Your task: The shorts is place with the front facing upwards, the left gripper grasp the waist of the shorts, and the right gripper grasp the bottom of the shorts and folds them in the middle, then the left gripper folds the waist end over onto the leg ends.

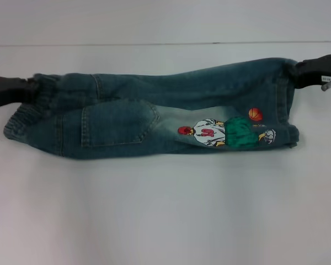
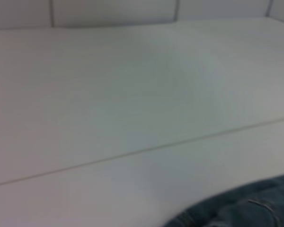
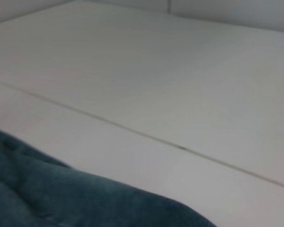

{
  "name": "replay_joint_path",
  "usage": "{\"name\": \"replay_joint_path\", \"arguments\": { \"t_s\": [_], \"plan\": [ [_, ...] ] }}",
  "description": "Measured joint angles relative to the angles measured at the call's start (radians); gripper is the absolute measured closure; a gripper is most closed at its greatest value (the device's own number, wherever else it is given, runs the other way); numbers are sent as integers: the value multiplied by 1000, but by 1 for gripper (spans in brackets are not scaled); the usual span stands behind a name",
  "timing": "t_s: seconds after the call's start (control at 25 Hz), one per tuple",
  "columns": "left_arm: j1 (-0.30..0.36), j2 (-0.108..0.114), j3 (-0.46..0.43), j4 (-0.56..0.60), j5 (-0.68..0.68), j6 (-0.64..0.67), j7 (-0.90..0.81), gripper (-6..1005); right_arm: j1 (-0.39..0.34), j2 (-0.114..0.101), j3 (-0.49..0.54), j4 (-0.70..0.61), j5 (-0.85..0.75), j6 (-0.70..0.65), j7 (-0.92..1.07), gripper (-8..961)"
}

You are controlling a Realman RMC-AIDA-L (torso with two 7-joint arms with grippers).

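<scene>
The blue denim shorts (image 1: 154, 113) lie across the white table (image 1: 165, 210), doubled lengthwise, with a patch pocket and a cartoon print (image 1: 226, 132) facing up. The ribbed waist (image 1: 19, 124) is at the left and the leg ends (image 1: 287, 105) are at the right. My left gripper (image 1: 32, 86) is at the waist's far corner, where the fabric bunches into it. At the far corner of the leg ends, cloth gathers into my right gripper (image 1: 295, 70). A strip of the shorts (image 2: 246, 208) shows in the left wrist view, and the shorts (image 3: 61, 198) also show in the right wrist view.
A seam line in the table top (image 1: 165, 43) runs behind the shorts. Bare white surface lies in front of the shorts and beyond the seam.
</scene>
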Motion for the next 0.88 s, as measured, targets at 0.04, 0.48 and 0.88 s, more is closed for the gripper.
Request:
{"name": "replay_joint_path", "arguments": {
  "t_s": [0.04, 0.48, 0.88],
  "plan": [
    [0, 0, 0, 0, 0, 0, 0, 934, 0, 0, 0, 0, 0, 0, 0, 931],
    [1, 19, 69, 16, 117, 18, -36, 682, -24, -20, -20, -35, -72, -94, 71, 631],
    [2, 27, 64, 76, 169, 34, -49, 394, -57, -3, -21, -106, -74, -125, 74, 346]
  ]
}}
